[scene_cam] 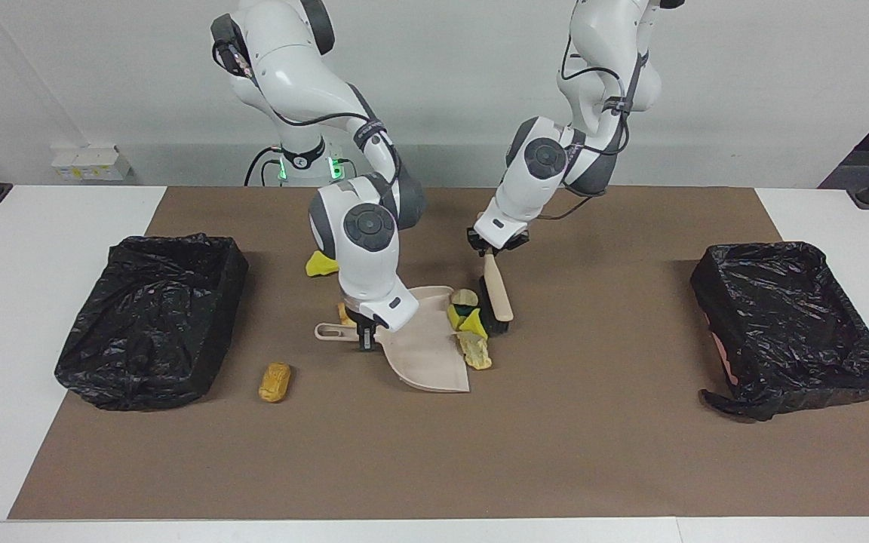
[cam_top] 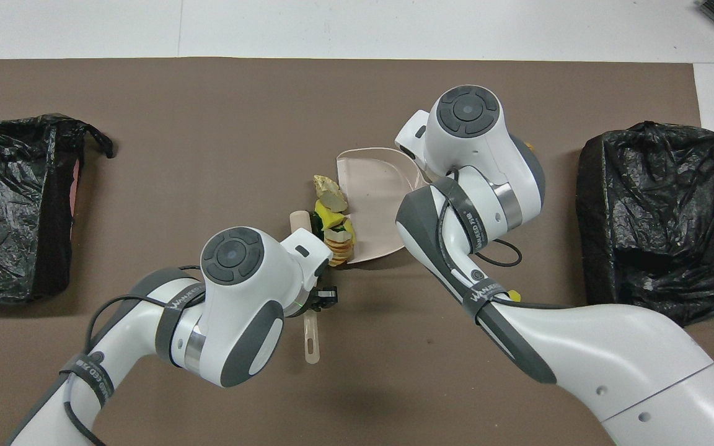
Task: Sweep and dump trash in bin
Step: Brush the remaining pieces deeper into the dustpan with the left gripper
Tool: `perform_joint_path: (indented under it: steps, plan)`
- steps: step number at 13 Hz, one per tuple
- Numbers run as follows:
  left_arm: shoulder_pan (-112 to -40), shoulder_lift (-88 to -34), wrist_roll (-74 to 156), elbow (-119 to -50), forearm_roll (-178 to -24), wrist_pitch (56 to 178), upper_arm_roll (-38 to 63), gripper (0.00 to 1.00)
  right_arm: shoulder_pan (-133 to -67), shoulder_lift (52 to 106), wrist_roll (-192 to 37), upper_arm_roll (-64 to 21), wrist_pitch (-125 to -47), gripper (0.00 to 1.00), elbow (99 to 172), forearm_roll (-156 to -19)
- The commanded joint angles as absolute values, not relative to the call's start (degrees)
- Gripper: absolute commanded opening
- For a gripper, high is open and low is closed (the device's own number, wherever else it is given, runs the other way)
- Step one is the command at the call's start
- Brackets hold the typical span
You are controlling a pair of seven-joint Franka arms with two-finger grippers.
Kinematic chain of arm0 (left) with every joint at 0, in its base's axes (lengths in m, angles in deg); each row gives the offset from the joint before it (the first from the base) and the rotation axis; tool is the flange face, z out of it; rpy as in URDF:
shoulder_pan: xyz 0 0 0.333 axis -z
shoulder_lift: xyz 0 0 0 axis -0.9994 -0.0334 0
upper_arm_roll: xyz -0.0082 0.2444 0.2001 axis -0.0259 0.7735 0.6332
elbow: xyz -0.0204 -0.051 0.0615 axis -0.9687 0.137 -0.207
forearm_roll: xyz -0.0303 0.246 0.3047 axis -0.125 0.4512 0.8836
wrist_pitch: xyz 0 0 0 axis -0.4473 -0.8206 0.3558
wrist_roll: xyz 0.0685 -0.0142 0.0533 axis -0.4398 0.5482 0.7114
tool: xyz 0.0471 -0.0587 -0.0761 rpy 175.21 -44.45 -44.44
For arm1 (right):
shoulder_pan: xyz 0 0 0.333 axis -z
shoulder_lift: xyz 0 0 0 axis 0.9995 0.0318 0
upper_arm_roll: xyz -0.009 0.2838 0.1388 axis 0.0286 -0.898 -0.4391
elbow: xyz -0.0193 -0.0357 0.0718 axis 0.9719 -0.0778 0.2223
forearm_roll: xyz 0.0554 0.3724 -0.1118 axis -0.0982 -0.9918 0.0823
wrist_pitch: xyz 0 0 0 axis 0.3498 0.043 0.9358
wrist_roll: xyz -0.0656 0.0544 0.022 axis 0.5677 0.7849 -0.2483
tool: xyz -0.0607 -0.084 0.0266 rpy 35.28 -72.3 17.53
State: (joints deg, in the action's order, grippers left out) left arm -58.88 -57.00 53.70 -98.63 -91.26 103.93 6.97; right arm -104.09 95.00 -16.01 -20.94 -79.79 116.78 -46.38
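At the middle of the brown mat, my right gripper point(scene_cam: 364, 341) has its jaws clamped on the handle of the beige dustpan point(scene_cam: 423, 351), which lies flat on the surface. My left gripper point(scene_cam: 492, 252) has its jaws closed on the handle of the brush point(scene_cam: 498, 296), whose bristles press against a cluster of three scraps point(scene_cam: 469, 324) sitting right at the pan's open lip, partly on it. I judge this to be mid-sweep: that cluster is nearly loaded but not yet fully inside.

The rest is untouched. A tan chunk point(scene_cam: 274, 381) lies alone toward the right arm's end, near the black-lined bin point(scene_cam: 151, 317) there. A yellow sponge piece point(scene_cam: 319, 265) lies nearer to the robots than the pan, and another tan piece point(scene_cam: 344, 312) peeks out by the pan's handle. Neither that bin nor the second bin point(scene_cam: 789, 320) at the left arm's end shows any trash, so all dumping remains to be done.
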Motion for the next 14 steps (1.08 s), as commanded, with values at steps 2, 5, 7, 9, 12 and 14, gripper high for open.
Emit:
perform_joint_path:
  steps: [2, 5, 7, 9, 12, 14]
  plan:
    - [-57.0, -59.2, 52.6, -95.3, -92.5, 107.5, 7.8, 0.00, -102.7, 92.8, -13.3, -21.6, -80.9, 0.00, 120.1, -44.7]
    - [-55.8, -60.8, 52.0, -92.0, -92.6, 107.6, 7.5, 0.00, -102.2, 92.8, -12.5, -21.6, -80.8, 0.00, 120.0, -44.7]
    - [-55.9, -60.6, 51.9, -90.2, -93.7, 107.4, 7.3, 0.00, -102.1, 92.8, -12.0, -21.7, -80.7, 0.00, 120.0, -44.7]
    - [-56.5, -60.0, 51.7, -89.5, -93.7, 107.8, 7.2, 0.00, -102.0, 92.8, -11.7, -21.6, -80.8, 0.00, 120.0, -44.7]
    - [-56.6, -60.2, 51.7, -86.6, -94.0, 108.0, 7.6, 0.00, -101.7, 92.8, -11.3, -21.7, -80.5, 0.00, 119.9, -44.7]
    - [-58.2, -60.6, 47.0, -85.8, -91.4, 106.1, 8.0, 0.00, -101.4, 92.8, -11.4, -21.7, -81.0, 0.00, 119.9, -45.0]
